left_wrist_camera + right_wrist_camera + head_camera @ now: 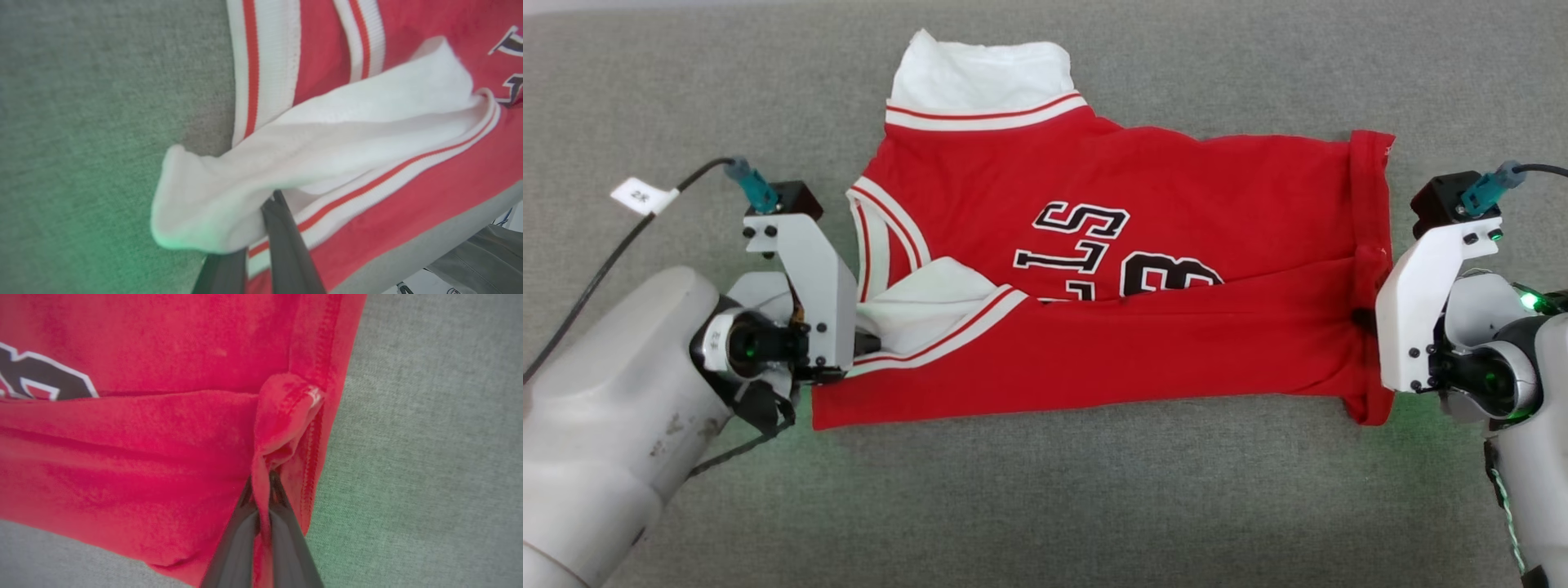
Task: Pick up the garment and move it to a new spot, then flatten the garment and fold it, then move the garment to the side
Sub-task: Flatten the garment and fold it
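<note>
Your garment lies sideways in the middle of the grey cloth surface, collar to the left, hem to the right, its near edge folded over part of the lettering. Your left gripper pinches the white sleeve at the left edge. Your right gripper is clamped on a bunch of hem.

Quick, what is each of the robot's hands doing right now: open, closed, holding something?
Left gripper: shut on the shirt, at its white sleeve.
Right gripper: shut on the shirt's red hem.
</note>
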Controlling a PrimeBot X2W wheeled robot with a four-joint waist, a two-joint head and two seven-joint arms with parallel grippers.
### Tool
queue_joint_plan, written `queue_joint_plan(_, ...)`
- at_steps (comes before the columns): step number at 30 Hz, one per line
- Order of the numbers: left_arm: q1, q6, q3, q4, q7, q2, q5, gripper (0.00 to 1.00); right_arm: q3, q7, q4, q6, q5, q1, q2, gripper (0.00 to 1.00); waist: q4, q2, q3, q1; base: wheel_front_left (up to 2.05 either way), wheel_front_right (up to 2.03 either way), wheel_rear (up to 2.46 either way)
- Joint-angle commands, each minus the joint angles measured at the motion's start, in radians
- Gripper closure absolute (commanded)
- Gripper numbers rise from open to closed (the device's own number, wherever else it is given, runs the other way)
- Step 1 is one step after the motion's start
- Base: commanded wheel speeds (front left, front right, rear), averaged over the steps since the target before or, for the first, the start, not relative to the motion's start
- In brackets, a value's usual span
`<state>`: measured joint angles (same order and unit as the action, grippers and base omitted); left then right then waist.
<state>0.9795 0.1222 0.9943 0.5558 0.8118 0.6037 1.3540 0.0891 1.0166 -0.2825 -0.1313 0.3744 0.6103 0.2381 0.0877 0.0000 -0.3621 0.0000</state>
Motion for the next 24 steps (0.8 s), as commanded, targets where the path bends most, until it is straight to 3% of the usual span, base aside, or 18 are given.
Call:
queue_joint_plan(1,-0.073,-0.003,0.035,0.013,0.006,-0.048,0.005,1.0,-0.007,0.005,-0.005,0.001,0.009,0.006,0.009,1.0,-0.003,0.0,0.006,0.0,0.0,0.0,0.0)
queue_joint_plan(11,-0.034,0.024,0.035,-0.02,0.074,0.036,-0.002,1.0,-0.029,0.062,0.028,0.001,0.024,0.013,0.068,1.0,-0.02,0.0,0.053,0.0,0.0,0.0,0.0)
queue_joint_plan(24,-0.054,0.079,0.04,-0.159,0.126,0.13,-0.004,1.0,-0.036,0.184,0.167,0.001,0.092,-0.082,0.126,1.0,-0.044,0.0,0.117,0.0,0.0,0.0,0.0)
